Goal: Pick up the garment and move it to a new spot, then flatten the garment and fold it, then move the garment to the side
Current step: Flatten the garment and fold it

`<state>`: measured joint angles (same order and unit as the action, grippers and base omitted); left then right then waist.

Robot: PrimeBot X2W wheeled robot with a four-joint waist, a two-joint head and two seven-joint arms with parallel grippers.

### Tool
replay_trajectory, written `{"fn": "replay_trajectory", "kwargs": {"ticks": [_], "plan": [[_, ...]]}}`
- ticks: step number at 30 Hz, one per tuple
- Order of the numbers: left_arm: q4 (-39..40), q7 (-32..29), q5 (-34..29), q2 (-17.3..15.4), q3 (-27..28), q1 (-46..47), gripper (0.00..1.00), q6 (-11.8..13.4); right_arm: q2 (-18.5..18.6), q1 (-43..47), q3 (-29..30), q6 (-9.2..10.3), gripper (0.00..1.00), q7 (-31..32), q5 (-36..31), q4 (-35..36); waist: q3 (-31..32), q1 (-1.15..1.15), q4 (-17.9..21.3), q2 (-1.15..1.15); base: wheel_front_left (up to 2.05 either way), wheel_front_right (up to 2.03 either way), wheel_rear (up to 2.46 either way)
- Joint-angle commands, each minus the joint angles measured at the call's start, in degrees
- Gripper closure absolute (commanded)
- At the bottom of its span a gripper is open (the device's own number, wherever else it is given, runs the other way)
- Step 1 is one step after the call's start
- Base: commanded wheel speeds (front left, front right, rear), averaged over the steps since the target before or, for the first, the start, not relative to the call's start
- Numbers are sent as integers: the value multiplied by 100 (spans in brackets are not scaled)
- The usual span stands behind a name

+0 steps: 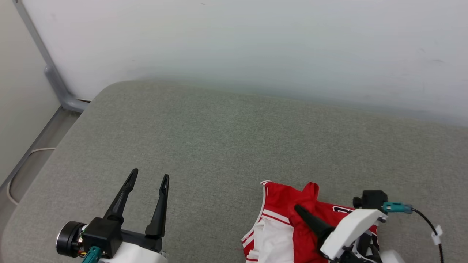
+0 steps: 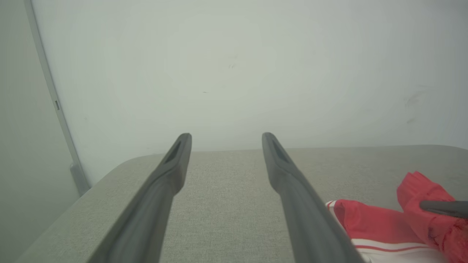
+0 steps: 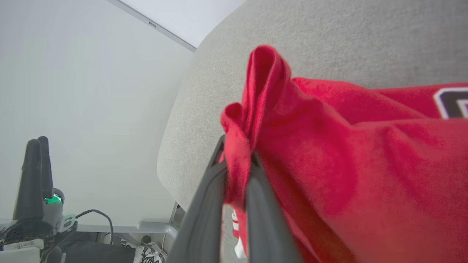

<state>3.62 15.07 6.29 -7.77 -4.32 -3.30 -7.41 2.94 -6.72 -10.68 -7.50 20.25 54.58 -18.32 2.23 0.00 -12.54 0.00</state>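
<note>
Red jersey cloth, the garment (image 1: 281, 204), lay bunched on the grey fabric-covered bench (image 1: 219, 138), at its near edge on the robot's right. A white side panel with striped trim faced the bench's middle. A scrap of black-and-white lettering showed beside the right wrist.

The right gripper (image 3: 237, 160) had its jaws closed narrow on a raised fold of the red cloth. In the right wrist view the fold stood up between and above the two fingers. The bulk of the garment appeared to rest on the bench. The left gripper (image 1: 150, 173) hung over bare bench well apart from the garment, its jaws wide and holding nothing.

Assessment: the step in hand was judged to be folding the garment over on itself where it lay.

Recommendations:
- Lay the pinched fold down on the garment and let go, because dragging could pull the fold out of place.
- Leave the garment where it lies on the bench, where both arms could reach for folding.
- Keep the left gripper clear of the folding path, jaws wide, ready to take a second edge.
- Lower the cloth gradually so it spreads out and does not heap.
</note>
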Motion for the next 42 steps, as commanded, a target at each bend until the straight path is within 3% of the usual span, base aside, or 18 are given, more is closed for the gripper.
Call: {"fn": "replay_trajectory", "kwargs": {"ticks": [1, 8, 9, 10, 11, 16, 21, 25, 29, 36, 42], "plan": [[-10, 12, 4, -14, -2, 20, 0, -9, -10, -149, -81, 3, 100, -110, 35, -181, -34, 0, -53, 0, 0, 0, 0], [-41, 13, 2, 12, -31, 50, 0, -9, -8, -705, -732, 3, 100, -662, 155, -1142, -136, 0, -208, 0, 0, 0, 0], [-53, 13, 13, 5, -33, 58, 0, -9, -8, -772, -819, 3, 67, -737, 172, -1268, -141, 0, -222, 0, 0, 0, 0], [-66, 13, 24, -4, -39, 68, 0, -9, -9, -832, -916, 3, 3, -789, 165, -1376, -143, 0, -236, 0, 0, 0, 0], [-78, 12, 31, -11, -43, 79, 0, -9, -11, -893, -998, 2, 0, -854, 210, -1476, -142, 0, -248, 0, 0, 0, 0], [-119, 12, 40, -41, -13, 56, 0, -9, -10, -1157, -1492, 3, 0, -1082, 552, -1683, -75, 0, -254, 0, 0, 0, 0], [-105, 12, -3, -35, 36, -25, 0, -9, -4, -1328, -2038, 3, 0, -1025, 1105, -1417, 42, 0, -156, 0, 0, 0, 0], [-51, 12, 4, -22, 57, -81, 0, -9, -3, -1691, -2046, 3, 0, -1030, 1042, -1311, 84, 0, 66, 0, 0, 0, 0], [-17, 12, 44, 4, 51, -70, 0, -9, 103, -2101, -1596, 3, 0, -1005, -18, -1392, 69, 0, 282, 0, 0, 0, 0], [20, 12, 176, 105, 59, 64, 0, -9, 1180, -2110, -1029, 3, 0, -1048, -2633, -450, -48, 0, 548, 0, 0, 0, 0], [-31, 12, 277, 167, 67, 113, 0, -9, 1779, -1403, -240, 3, 0, -1339, -3776, 532, -149, 0, 693, 0, 0, 0, 0]]}}
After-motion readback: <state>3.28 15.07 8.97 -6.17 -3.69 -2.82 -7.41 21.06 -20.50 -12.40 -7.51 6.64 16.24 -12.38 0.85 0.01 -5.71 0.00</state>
